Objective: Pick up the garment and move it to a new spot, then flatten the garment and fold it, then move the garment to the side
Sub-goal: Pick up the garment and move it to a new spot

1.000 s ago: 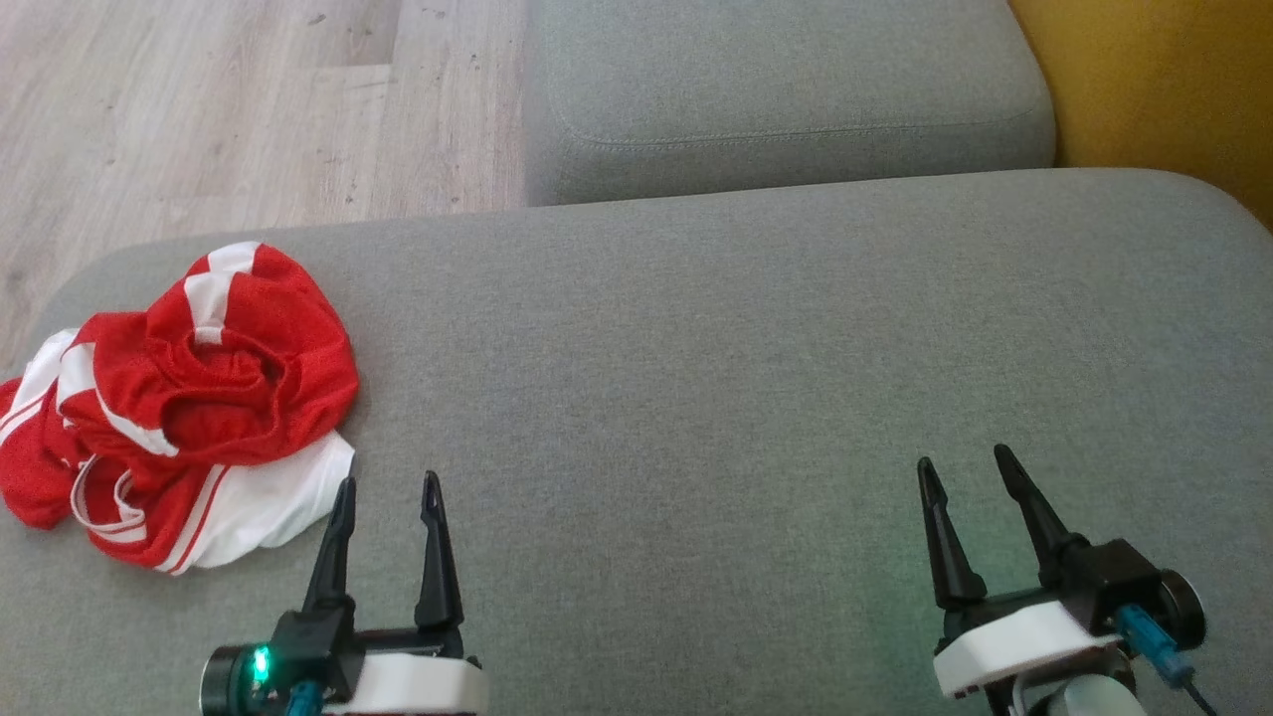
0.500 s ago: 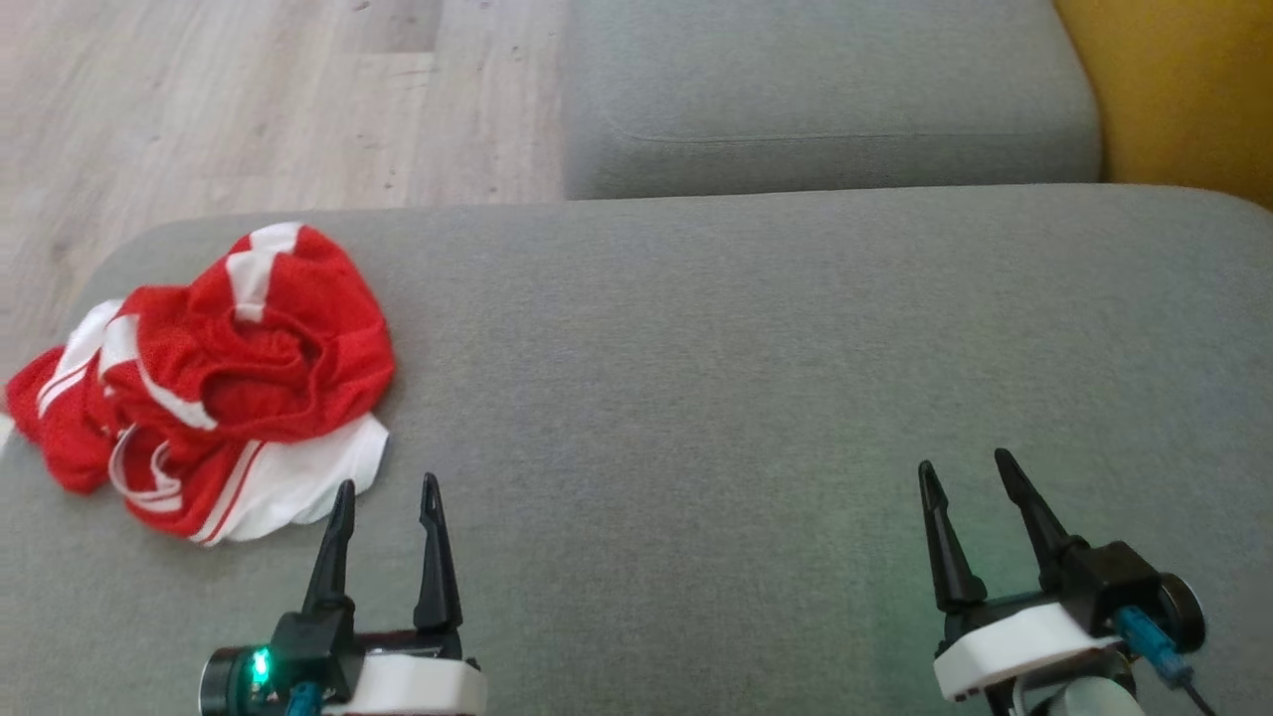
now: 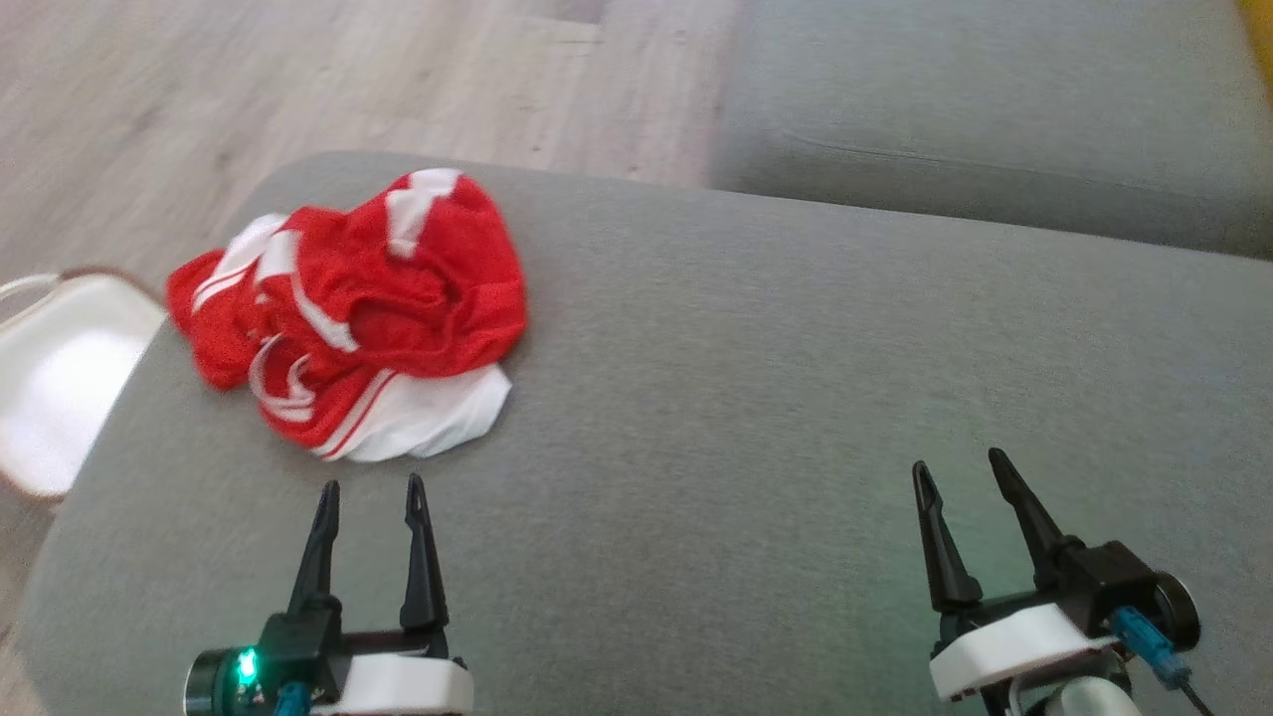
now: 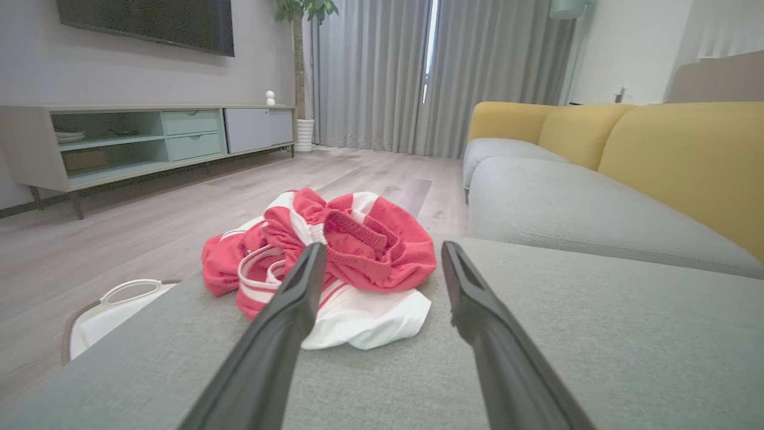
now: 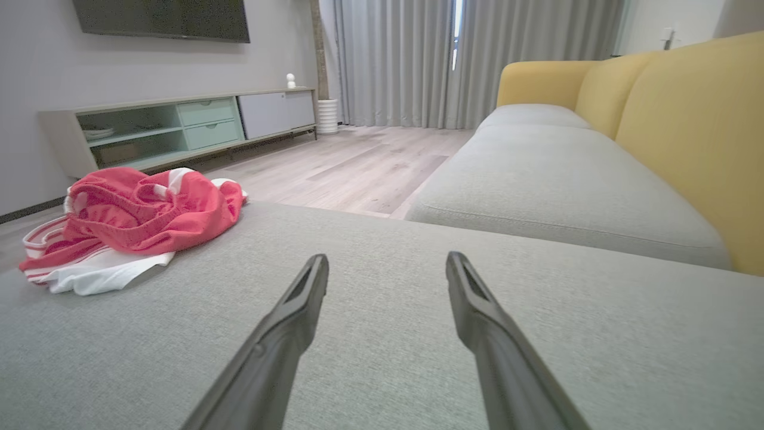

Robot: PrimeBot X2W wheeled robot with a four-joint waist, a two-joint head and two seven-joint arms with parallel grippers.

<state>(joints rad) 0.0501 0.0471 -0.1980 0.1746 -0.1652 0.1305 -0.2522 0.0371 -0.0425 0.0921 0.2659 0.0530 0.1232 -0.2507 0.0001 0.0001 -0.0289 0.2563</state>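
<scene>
A crumpled red and white garment point(image 3: 358, 313) lies in a heap near the left end of the grey sofa cushion point(image 3: 796, 378). It also appears in the left wrist view as a bunched pile point(image 4: 334, 257) just beyond the fingers, and far left in the right wrist view point(image 5: 137, 221). My left gripper point(image 3: 370, 492) stands open a short way in front of the heap, not touching it. Well to the right, over bare cushion, my right gripper point(image 3: 957, 469) is open and holds nothing.
A white basket point(image 3: 55, 378) with a brown rim stands on the wooden floor point(image 3: 249, 89) beside the cushion's left end. A second grey seat cushion point(image 3: 995, 99) lies beyond, with yellow backrests point(image 5: 686, 131). A TV cabinet point(image 4: 137, 140) lines the left wall.
The head camera has swung left, so the whole scene shifted right and the basket came into view. Both grippers stay open in the same place relative to the view.
</scene>
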